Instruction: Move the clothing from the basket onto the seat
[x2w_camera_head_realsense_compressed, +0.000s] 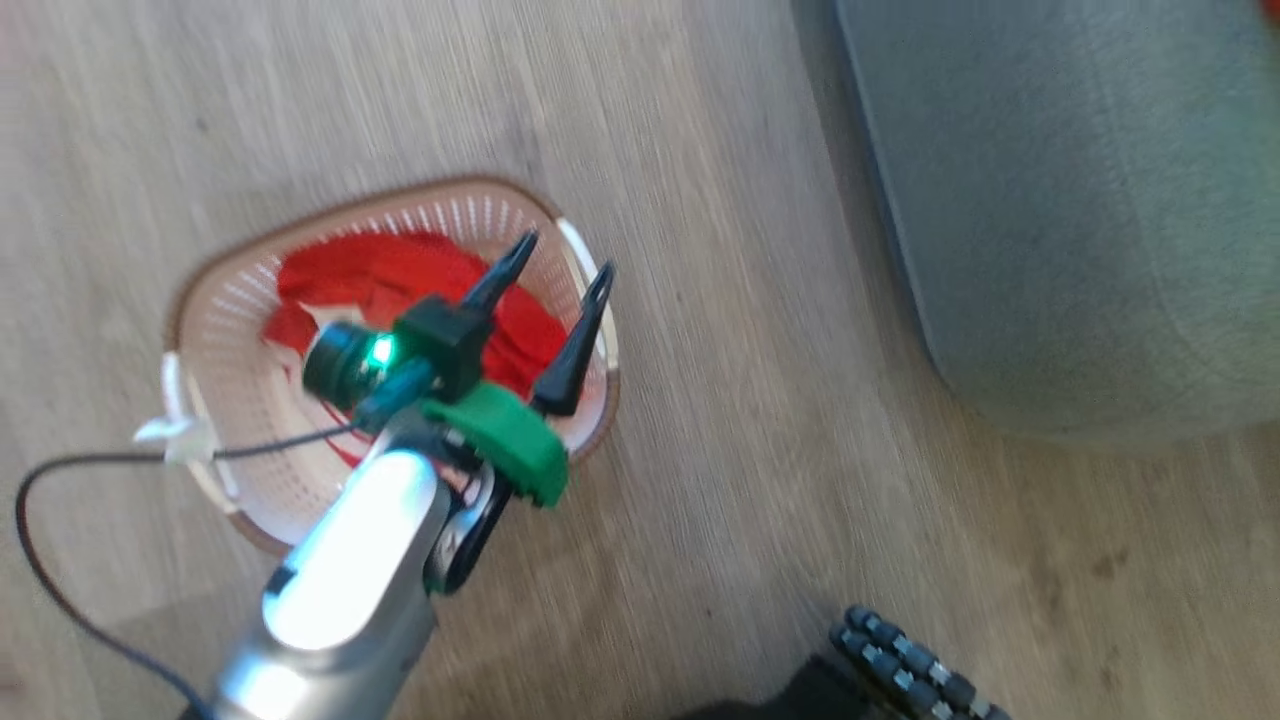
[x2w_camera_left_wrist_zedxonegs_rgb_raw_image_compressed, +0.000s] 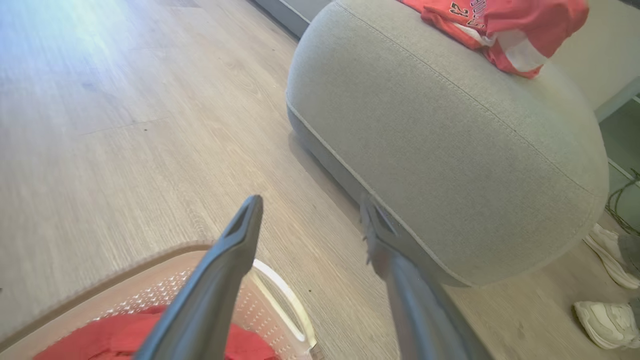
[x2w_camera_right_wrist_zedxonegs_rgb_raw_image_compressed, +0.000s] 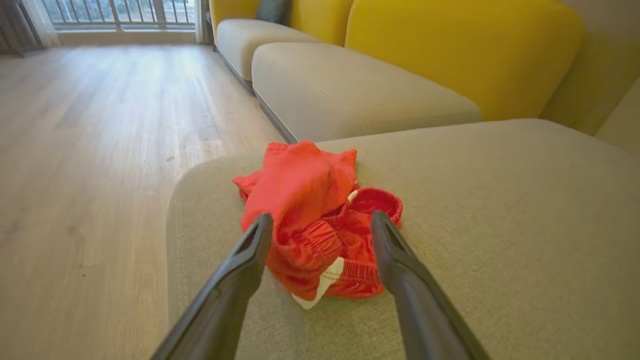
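Red clothing (x2w_camera_right_wrist_zedxonegs_rgb_raw_image_compressed: 300, 185) heaped on grey seat (x2w_camera_right_wrist_zedxonegs_rgb_raw_image_compressed: 500, 225), flanked by spread fingers of right gripper (x2w_camera_right_wrist_zedxonegs_rgb_raw_image_compressed: 321, 220), left gripper (x2w_camera_head_realsense_compressed: 562, 262) held spread above basket (x2w_camera_head_realsense_compressed: 232, 310), more red fabric seen inside

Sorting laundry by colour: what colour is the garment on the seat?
The garment is bright red with white trim, clearest in the right wrist view.

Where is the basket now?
In the head view the basket stands on the wooden floor, left of the grey seat, under the left gripper.
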